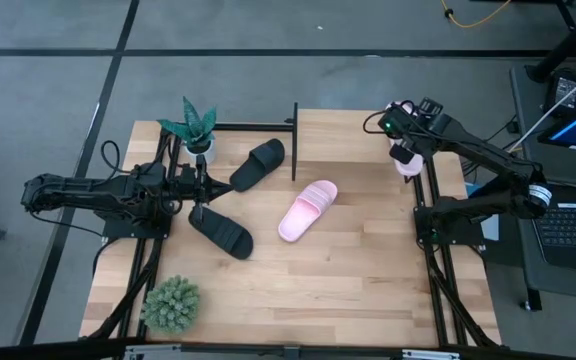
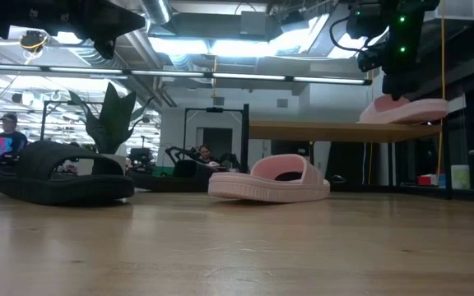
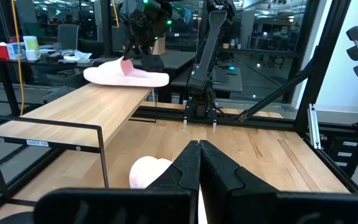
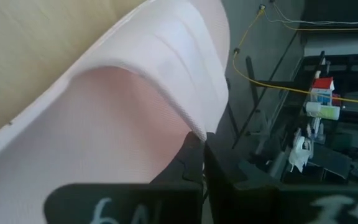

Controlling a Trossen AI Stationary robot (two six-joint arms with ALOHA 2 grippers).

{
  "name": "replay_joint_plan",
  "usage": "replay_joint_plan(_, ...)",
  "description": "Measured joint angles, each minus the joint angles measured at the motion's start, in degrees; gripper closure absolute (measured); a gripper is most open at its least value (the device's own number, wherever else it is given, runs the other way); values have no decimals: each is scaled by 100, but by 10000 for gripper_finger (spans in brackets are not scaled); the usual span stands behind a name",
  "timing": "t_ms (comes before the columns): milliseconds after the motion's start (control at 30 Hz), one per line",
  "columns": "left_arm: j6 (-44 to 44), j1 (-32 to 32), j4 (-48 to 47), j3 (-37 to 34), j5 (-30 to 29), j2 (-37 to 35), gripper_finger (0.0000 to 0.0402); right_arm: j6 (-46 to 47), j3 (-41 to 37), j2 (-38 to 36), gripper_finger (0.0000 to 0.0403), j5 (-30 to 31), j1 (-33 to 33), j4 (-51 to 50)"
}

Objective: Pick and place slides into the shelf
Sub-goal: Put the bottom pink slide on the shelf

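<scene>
1. High view: the right gripper point(image 1: 406, 160) is hanging at the shelf's point(image 1: 368, 125) right end, its jaws pinching a pale pink slide point(image 1: 409, 166) that is mostly hidden beneath it. The other pink slide point(image 1: 308, 210) is lying on the tabletop point(image 1: 348, 280), with two black slides point(image 1: 258, 164) point(image 1: 221, 233) nearby; the left gripper point(image 1: 197, 186) is waiting between those two, jaws fully shut and empty.

2. Low view: the held slide point(image 2: 401, 110) is sitting on the raised board point(image 2: 319, 129), slightly overhanging its end, with the right gripper point(image 2: 395, 89) reaching down onto it.

3. Left wrist view: the closed fingers point(image 3: 185, 171) are pointing across the table toward the shelf, where that slide point(image 3: 126, 75) is resting flat.

4. Right wrist view: the jaws are clamping the strap's edge point(image 4: 166, 81). The foam is looking light and soft, likely yielding under pressure, so the wide strap is probably the best place to take hold of each remaining slide.
</scene>
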Motion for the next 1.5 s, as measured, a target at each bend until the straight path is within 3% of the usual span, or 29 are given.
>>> replay_joint_plan(1100, -1, -1, 0, 0, -1, 0, 401, -151, 0, 0, 393, -103, -289, 46)
replay_joint_plan(1500, -1, -2, 0, 0, 0, -1, 401, -20, 0, 0, 370, -103, -289, 68)
